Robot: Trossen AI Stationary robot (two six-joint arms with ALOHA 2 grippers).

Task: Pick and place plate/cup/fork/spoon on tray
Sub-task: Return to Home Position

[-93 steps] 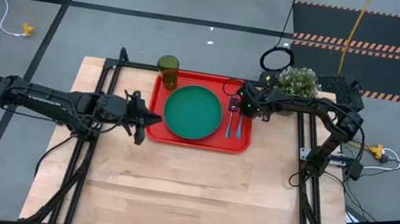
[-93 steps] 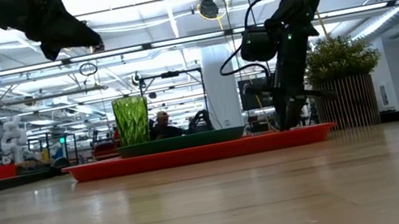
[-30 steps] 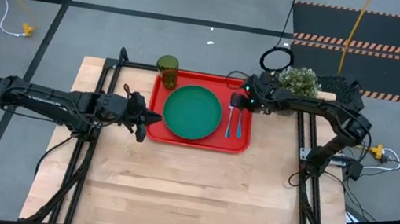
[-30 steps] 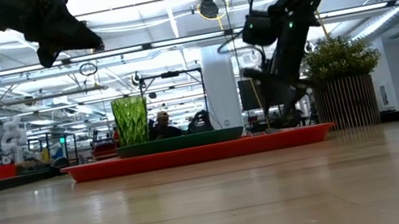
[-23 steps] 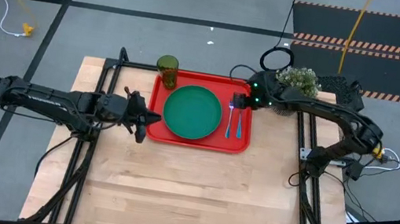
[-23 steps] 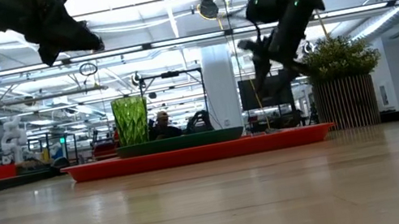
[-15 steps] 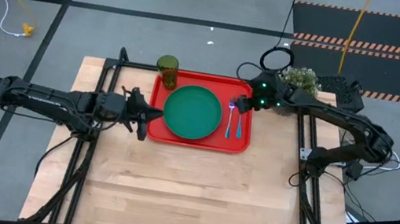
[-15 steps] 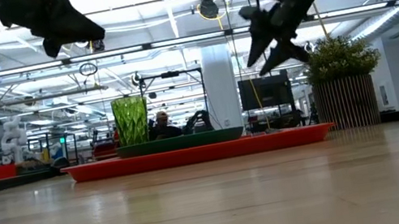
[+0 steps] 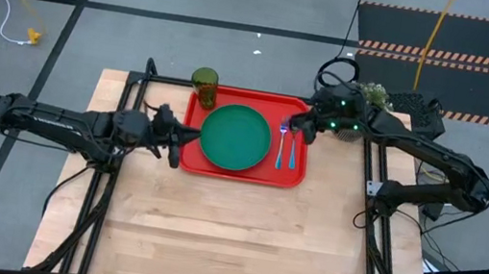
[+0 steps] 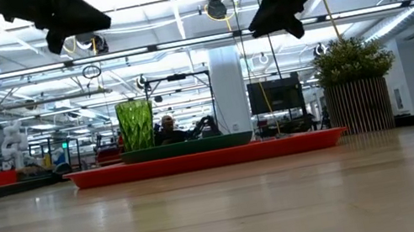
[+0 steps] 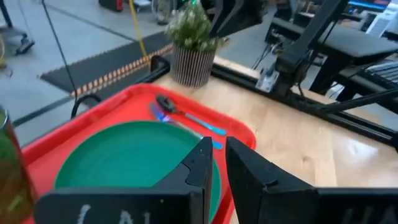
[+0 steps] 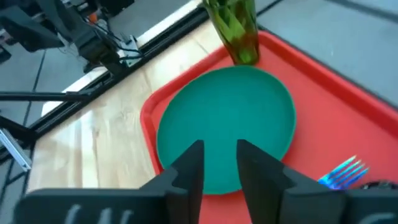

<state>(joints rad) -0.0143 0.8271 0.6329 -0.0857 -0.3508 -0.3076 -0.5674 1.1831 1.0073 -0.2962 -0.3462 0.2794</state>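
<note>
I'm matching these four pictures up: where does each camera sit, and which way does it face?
High: overhead, straight down on the tray; both arms show.
Low: table height, level across the tray into the room; both grippers overhead.
Left wrist: on the left arm, over the plate toward the right arm; own fingers show.
Right wrist: on the right arm, over the plate toward the cup; own fingers show.
All four share the tray.
</note>
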